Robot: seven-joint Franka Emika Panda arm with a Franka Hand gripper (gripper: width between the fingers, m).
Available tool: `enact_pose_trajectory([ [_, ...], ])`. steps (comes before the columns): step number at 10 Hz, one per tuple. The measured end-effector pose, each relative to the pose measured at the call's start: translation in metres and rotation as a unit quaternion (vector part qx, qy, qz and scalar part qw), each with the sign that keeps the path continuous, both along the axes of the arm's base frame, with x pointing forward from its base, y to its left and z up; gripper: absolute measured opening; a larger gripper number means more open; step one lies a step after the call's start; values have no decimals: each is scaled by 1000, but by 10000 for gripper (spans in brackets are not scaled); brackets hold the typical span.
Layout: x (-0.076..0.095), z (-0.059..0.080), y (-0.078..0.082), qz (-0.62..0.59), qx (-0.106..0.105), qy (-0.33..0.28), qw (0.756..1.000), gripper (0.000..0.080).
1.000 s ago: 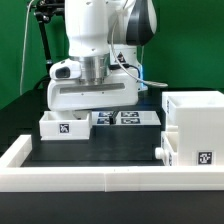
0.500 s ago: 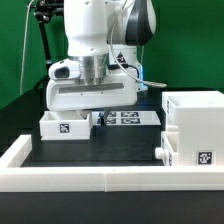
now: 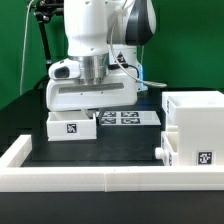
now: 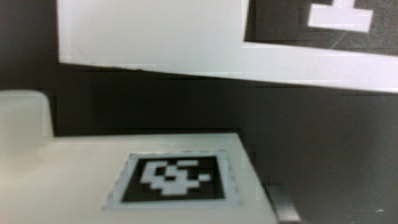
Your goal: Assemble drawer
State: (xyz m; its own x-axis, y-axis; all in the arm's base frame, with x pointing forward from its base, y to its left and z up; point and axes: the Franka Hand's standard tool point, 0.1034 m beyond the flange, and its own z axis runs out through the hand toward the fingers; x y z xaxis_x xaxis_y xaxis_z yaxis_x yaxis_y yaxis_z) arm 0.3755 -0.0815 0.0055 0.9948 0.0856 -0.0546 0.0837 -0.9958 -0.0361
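Observation:
A small white open-top tray [image 3: 72,126] with a square tag on its front stands on the black table left of centre. My gripper [image 3: 86,112] reaches down into it from above, one fingertip inside the tray and the other outside its right wall, and it seems shut on that wall. In the wrist view the tray's tagged wall [image 4: 175,176] fills the near field. The tall boxy housing [image 3: 195,118] stands at the exterior view's right. A second tray [image 3: 190,155] sits in its lower front, its knob [image 3: 160,152] sticking out.
The marker board [image 3: 130,118] lies flat behind the tray, and its edge shows in the wrist view [image 4: 160,40]. A low white rim [image 3: 100,178] runs along the table's front and left sides. A black stand with cables rises at the back left.
The small tray has shifted a little toward the exterior view's right, toward the housing, with my gripper on it. The housing has not moved.

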Motion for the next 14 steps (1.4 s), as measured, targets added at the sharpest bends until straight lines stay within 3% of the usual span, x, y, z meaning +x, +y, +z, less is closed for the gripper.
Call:
enact_pose_trajectory([
  [6,1,1,1,1,0,-1,1000,42],
  [11,13,48,23,97,23,21,995,44],
  [14,10,42,22,159,28,20,987,44],
])
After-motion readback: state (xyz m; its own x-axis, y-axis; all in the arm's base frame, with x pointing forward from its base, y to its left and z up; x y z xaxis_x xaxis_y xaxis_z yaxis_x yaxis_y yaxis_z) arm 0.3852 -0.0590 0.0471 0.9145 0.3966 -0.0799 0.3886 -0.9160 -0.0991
